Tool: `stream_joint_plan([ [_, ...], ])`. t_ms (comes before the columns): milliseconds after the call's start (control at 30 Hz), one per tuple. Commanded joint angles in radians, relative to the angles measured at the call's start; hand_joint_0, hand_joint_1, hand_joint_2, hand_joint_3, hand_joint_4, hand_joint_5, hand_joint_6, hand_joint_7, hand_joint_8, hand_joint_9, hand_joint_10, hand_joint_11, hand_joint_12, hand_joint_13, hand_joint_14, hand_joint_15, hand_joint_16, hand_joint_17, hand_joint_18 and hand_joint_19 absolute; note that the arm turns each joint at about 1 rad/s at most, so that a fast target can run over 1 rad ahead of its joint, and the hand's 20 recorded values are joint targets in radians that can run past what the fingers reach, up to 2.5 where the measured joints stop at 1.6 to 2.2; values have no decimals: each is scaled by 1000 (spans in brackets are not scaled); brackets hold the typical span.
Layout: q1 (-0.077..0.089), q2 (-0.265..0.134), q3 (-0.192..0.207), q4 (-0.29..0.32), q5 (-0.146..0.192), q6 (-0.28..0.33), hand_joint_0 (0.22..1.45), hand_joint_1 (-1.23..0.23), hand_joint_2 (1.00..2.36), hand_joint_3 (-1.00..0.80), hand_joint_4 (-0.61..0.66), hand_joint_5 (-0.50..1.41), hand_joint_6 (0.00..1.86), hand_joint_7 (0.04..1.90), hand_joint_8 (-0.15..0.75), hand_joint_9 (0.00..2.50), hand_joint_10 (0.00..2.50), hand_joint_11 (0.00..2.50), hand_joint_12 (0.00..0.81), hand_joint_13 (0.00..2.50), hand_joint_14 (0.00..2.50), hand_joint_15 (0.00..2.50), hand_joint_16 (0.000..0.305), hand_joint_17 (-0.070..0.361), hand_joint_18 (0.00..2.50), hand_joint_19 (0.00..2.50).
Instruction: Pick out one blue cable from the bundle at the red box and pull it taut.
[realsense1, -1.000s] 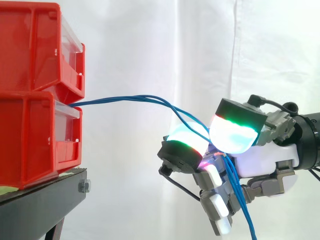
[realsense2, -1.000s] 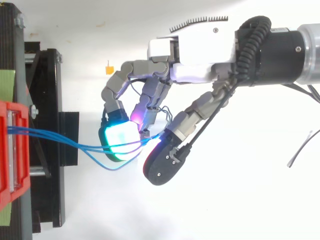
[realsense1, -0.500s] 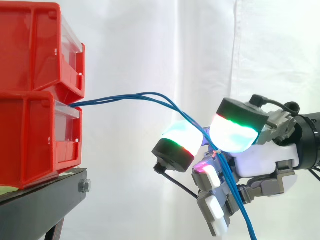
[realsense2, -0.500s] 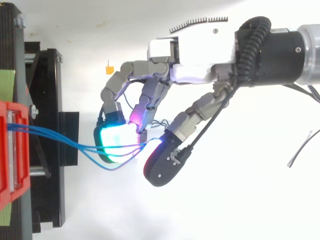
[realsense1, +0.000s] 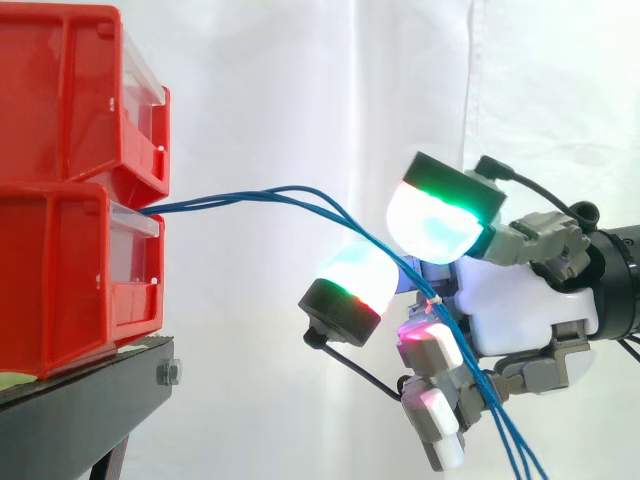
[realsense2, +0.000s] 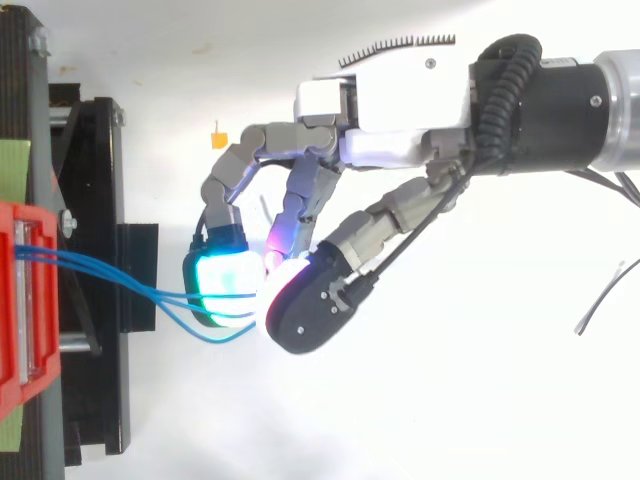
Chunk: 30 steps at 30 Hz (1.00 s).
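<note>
1. A white curtain (realsense1: 300, 80) hangs behind everything.
2. Two red bins, the upper bin (realsense1: 70, 90) stacked on the lower bin (realsense1: 60, 280), stand at the left.
3. A black stand (realsense1: 80, 410) bears them. In the top view a green patch (realsense2: 12, 165) lies at its left edge.
4. The hand (realsense1: 520, 310) is well apart from the bins, with its fingers curled round the blue cables (realsense1: 250, 195). Two glowing pads flank the strands; I cannot tell whether they pinch them.
5. The blue cables leave the front of the lower bin together, arc slackly to the hand, and hang below it. No single strand is separated.
6. A thin grey strip (realsense2: 600, 300) and a small orange tag (realsense2: 216, 131) lie on the white surface, clear of the cables.
</note>
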Motion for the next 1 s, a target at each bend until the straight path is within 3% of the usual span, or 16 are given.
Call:
stream_joint_plan([
  [0, 0, 0, 0, 0, -2, 0, 590, -643, 1000, -500, -116, -140, 869, 868, 220, 1203, 18, 585, 362, 1034, 20, 537, 45, 101, 862, 534],
  [333, 0, 0, -1, -17, -4, -17, 561, -659, 1000, -500, -53, -153, 854, 850, 251, 1186, 19, 571, 376, 1046, 19, 547, 47, 106, 866, 540],
  [533, 0, 1, -1, -31, -30, -32, 559, -656, 1000, -500, -41, -165, 859, 826, 257, 1197, 18, 624, 379, 1072, 22, 572, 48, 108, 870, 540],
  [700, -4, 1, -1, -61, -53, -34, 553, -657, 1000, -500, -25, -183, 871, 790, 250, 1226, 20, 766, 371, 1159, 26, 709, 49, 110, 886, 567],
  [967, -6, 1, -1, -75, -54, -31, 545, -661, 1000, -500, 10, -202, 881, 748, 250, 1213, 21, 884, 369, 1238, 25, 879, 50, 113, 925, 620],
])
